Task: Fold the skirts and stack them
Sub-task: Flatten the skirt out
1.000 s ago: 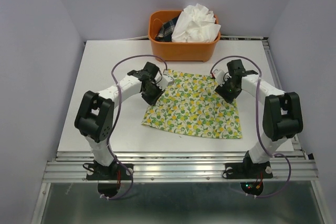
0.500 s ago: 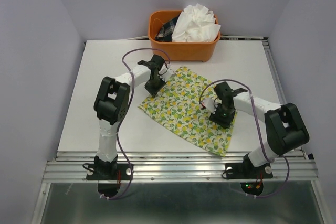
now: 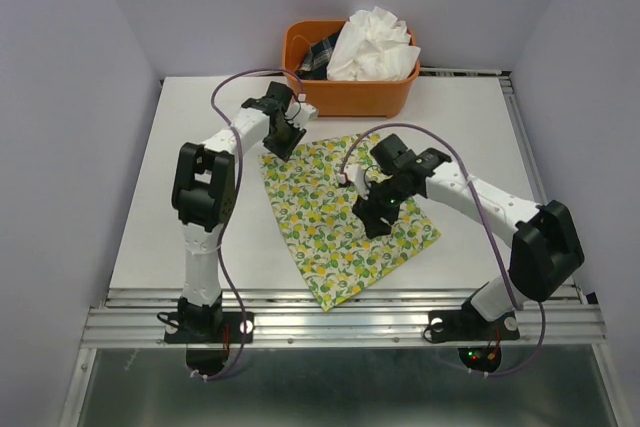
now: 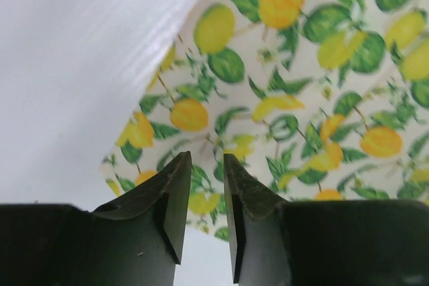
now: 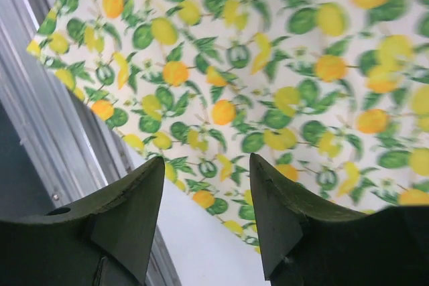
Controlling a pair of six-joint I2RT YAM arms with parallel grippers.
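**Lemon skirt flat before the basket, both grippers empty**

The lemon skirt (image 3: pixel 315 227) lies spread flat on the table (image 3: pixel 228 237), on the near side of the basket (image 3: pixel 345 99). It is turned askew to the basket's front wall, so one corner points toward the basket and the opposite corner points away from it. The edge closest to the basket lies near the front wall and looks apart from it.

The white skirt (image 3: pixel 375 42) sits crumpled in the basket's right half and rises above the rim. A dark checked cloth (image 3: pixel 318 55) lies beside it in the basket's left half.

The left gripper (image 3: pixel 285 139) hangs just in front of the basket's left front corner, over the lemon skirt's corner on that side. In the left wrist view its fingers (image 4: pixel 167 205) stand a narrow way apart with nothing between them. The printed corner and bare table show below. Whether the tips touch the cloth cannot be told.

The right gripper (image 3: pixel 372 219) is farther out from the basket's front wall, over the middle of the lemon skirt. In the right wrist view its jaws are spread wider than the left's and nothing is caught between them. The lemon print shows through the gap. It does not touch the cloth.
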